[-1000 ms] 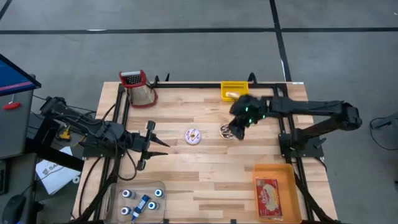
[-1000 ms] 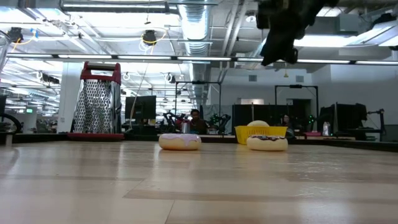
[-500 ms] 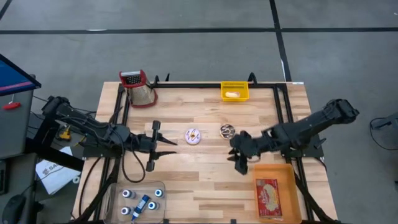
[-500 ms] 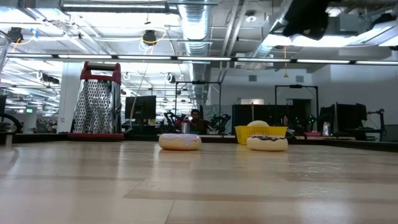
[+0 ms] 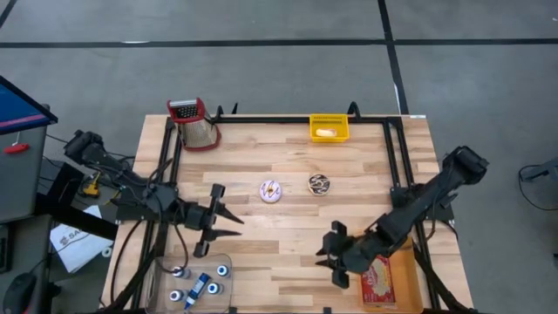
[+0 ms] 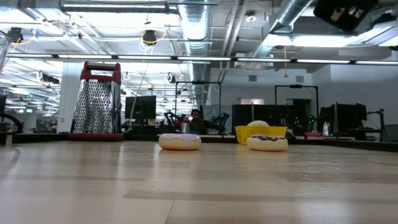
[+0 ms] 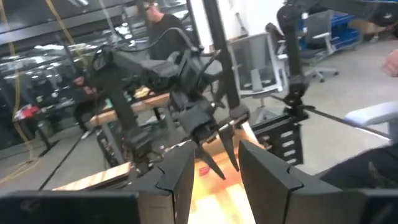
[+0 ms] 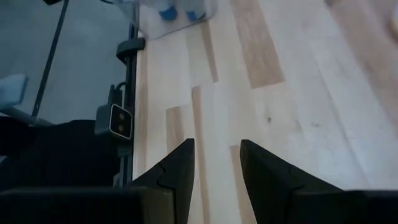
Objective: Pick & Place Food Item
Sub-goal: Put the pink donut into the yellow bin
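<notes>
The left gripper [image 5: 228, 221] hangs over the left part of the table [image 5: 288, 253], its 2 fingers [image 7: 180, 177] spread with a clear gap and nothing between them. Ahead of its fingertips and a little off to the far side lies the pink-iced doughnut [image 5: 271, 191], well apart from them. Behind the fingers, at the near edge, is a clear tray of small blue-capped bottles [image 5: 196, 281]; a red-handled grater [image 5: 193, 123] stands at the far left corner.

Just beside the pink doughnut lies the chocolate-iced doughnut [image 5: 319, 184], and beyond it at the far edge a yellow bin [image 5: 329, 127] holds a pale food item.

The right gripper [image 5: 330, 254] hovers well above bare wood near the near edge, fingers [image 8: 177, 171] also parted and empty, only boards showing between them. The 2 doughnuts sit well beyond its fingertips toward the far side; an orange tray [image 5: 389, 277] with a red packet lies right behind it, under the arm.

Judged from this, nothing is held and no food is being approached closely: the step looks like a pause between picks. The next move calls for 1 gripper to travel to a doughnut, straddle it with fingers open, then close.
</notes>
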